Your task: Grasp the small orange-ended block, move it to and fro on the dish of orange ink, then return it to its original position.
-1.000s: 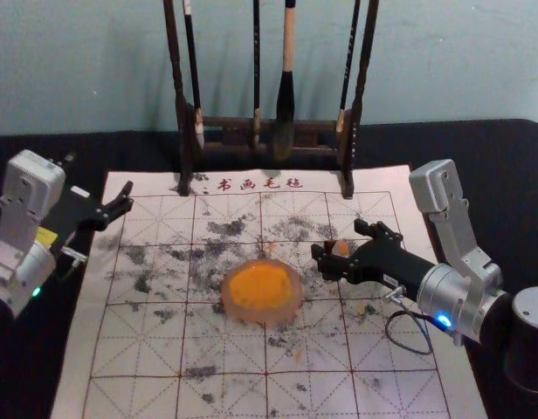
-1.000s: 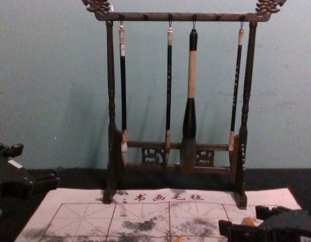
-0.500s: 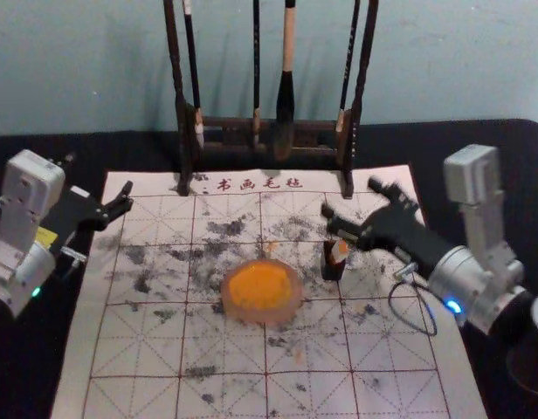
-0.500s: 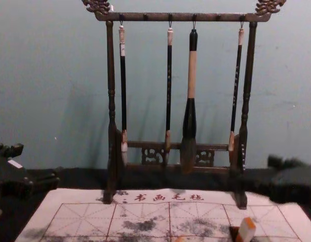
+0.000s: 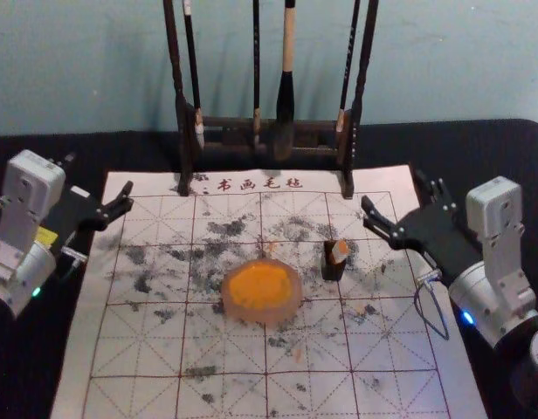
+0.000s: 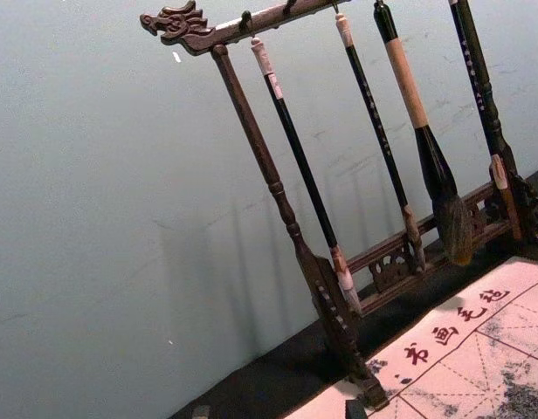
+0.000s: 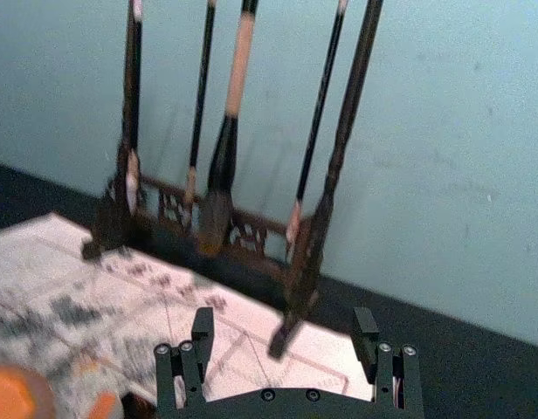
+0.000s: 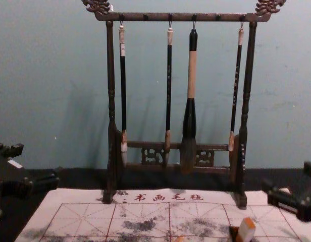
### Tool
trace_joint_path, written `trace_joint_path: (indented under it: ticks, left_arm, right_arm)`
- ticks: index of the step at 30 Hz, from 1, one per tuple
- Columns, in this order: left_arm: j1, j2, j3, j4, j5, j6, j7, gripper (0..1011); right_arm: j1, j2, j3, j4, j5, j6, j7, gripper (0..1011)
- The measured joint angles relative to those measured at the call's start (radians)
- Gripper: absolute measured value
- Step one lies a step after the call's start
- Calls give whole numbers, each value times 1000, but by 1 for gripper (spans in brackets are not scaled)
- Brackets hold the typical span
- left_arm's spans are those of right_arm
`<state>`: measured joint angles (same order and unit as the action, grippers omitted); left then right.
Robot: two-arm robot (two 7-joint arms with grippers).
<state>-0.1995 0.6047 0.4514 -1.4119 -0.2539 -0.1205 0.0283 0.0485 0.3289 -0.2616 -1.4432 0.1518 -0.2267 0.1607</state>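
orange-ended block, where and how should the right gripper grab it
Probably best by the pale sides of the block, just below its orange end, coming down from the robot's right with the fingers astride. It leans with that end uppermost, against or in a dark piece, so its upper part looks easiest to reach, and the ink dish lies on the other side.

Calligraphy workspace, possibly in lab: brush rack (image 8: 180, 17), gridded mat (image 5: 134, 349).

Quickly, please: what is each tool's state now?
Left black tool: open, empty, near left edge of the white gridded mat.
Right black tool: open, empty, near its right edge.
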Motion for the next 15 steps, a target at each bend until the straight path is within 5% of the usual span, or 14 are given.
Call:
trace_joint_path:
  ticks: [9,15]
  left_arm:
    - [0,0,0,0,0,0,0,1001]
    - [0,0,0,0,0,0,0,1001]
  right_arm:
    - [19,-18,-9,76,-79,30,-23,1002]
    - [18,-17,-9,73,-77,30,-23,1002]
